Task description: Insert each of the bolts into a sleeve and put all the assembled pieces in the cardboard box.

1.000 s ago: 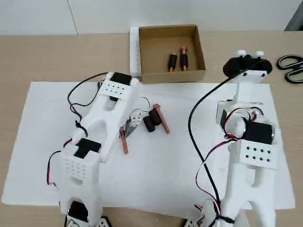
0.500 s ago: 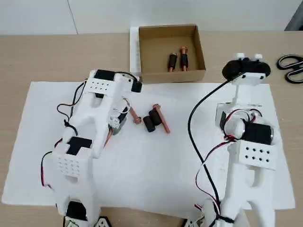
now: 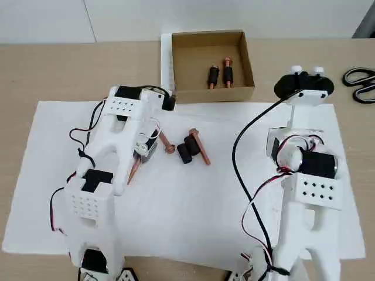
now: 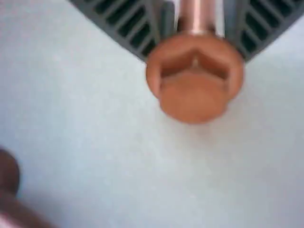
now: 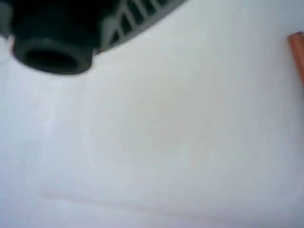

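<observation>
Wooden table point(image 3: 58, 64), white sheet point(image 3: 193, 222) on top. Copper bolt point(image 4: 194, 83) hangs over the sheet, left gripper point(image 4: 194, 19) clenched on its shank just behind the head. Probably light, rigid, slick; grip near the head, tip free. Black sleeve point(image 5: 52, 50) looks clamped in right gripper point(image 5: 88, 28). Far side: cardboard box point(image 3: 247, 64).

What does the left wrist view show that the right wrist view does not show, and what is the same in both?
Left wrist view: the head of a copper bolt, seen end-on, with its shank clamped between the ribbed grey fingers of the left end effector.
Right wrist view: a black sleeve with its open bore towards the camera, held against a ribbed grey finger, and the shank of a loose bolt at the picture's edge.
Both: the white sheet lies underneath.
</observation>
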### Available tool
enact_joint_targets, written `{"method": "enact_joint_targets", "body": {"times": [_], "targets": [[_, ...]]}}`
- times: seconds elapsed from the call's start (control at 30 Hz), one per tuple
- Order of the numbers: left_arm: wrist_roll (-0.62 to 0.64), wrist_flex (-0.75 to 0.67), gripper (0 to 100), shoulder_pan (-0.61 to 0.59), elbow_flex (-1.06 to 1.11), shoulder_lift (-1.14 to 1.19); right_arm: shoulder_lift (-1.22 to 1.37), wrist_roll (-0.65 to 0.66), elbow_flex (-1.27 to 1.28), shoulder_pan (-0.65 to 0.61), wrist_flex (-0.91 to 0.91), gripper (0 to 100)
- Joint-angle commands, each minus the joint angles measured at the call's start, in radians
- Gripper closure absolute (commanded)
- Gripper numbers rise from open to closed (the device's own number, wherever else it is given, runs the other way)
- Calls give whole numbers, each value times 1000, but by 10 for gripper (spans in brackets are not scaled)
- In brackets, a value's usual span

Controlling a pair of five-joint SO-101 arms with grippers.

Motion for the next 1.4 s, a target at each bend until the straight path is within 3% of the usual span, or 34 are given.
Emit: {"method": "enact_joint_targets", "body": {"times": [0.0,0.67,0.97,1.07,1.23,1.37], "targets": [[2,-38,930,-8,-36,-14,-25,2,-9,5,-13,994],[12,-72,994,-3,-28,75,-25,2,-9,5,-18,994],[12,49,994,-6,-182,-224,-28,0,-9,5,-19,995],[14,68,994,-9,-183,-316,-44,-66,-9,7,-30,995],[14,94,994,-23,-179,-425,-222,-163,21,4,-38,995],[15,94,994,-71,-171,-528,-452,-163,118,-2,-50,995]]}}
